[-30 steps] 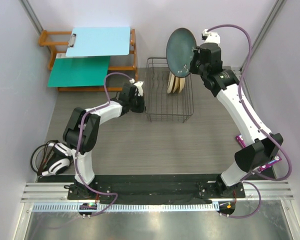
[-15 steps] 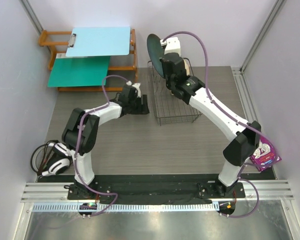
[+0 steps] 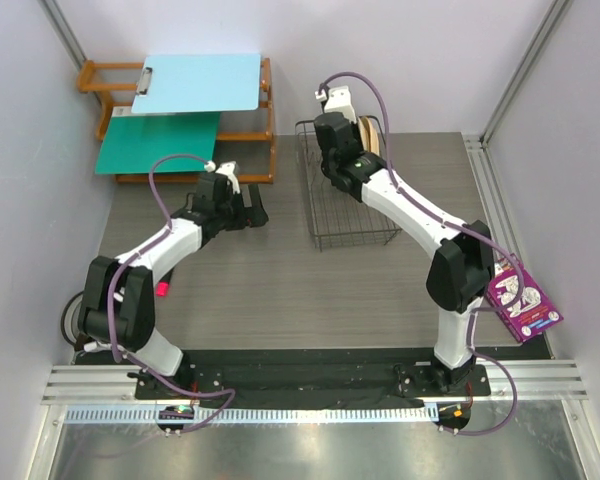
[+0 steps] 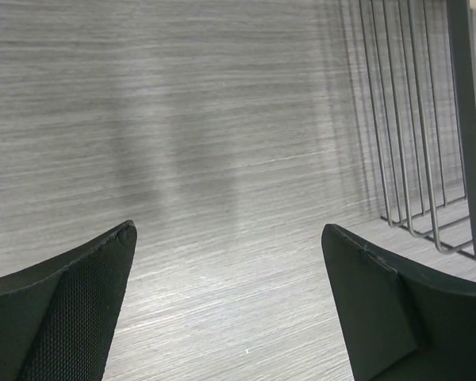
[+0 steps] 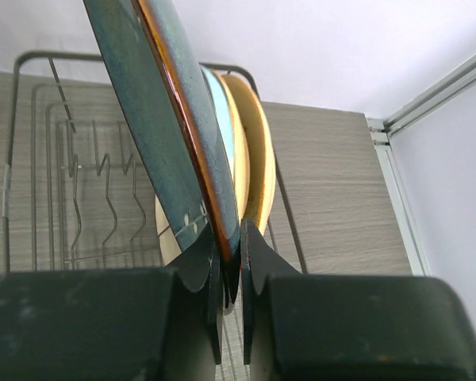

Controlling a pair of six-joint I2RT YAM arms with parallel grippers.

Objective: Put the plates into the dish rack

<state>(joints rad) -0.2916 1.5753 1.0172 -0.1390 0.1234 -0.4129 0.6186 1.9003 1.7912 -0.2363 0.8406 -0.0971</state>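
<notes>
Right wrist view: the right hand (image 5: 228,255) has its two black fingers (image 5: 197,260) pinched almost shut on the lower rim of the round dark teal-grey plate (image 5: 143,111). The plate rises out of the grip on edge, leaning toward the left of the picture, with an orange-brown line along its rim. Just behind it stands the round cream plate with a light-blue band (image 5: 218,99), also on edge. Behind that are the tan-orange plates (image 5: 255,155), packed so close that their rims are hard to separate. These stand at the far right end of the rectangular black wire dish rack (image 5: 63,190), whose upright divider prongs show to the left of the dark plate. The hand hides the dark plate's bottom edge, so I cannot tell whether it rests on the wires or touches the cream plate.

From the top external camera, the right arm stretches across the grey wood-grain bench (image 3: 280,290) and over the rack. Its wrist covers the dark plate, and the pale rims of the other plates show just to the right of the wrist.

The left hand (image 3: 255,212) lies low over the bench to the left of the rack, clearly apart from it. In the left wrist view its fingers are spread wide with nothing between them, only bare bench below. The rack's wire side stands at the right edge of that picture.

An orange wooden rack with blue and green clipboards (image 3: 180,110) sits in the far left corner.
</notes>
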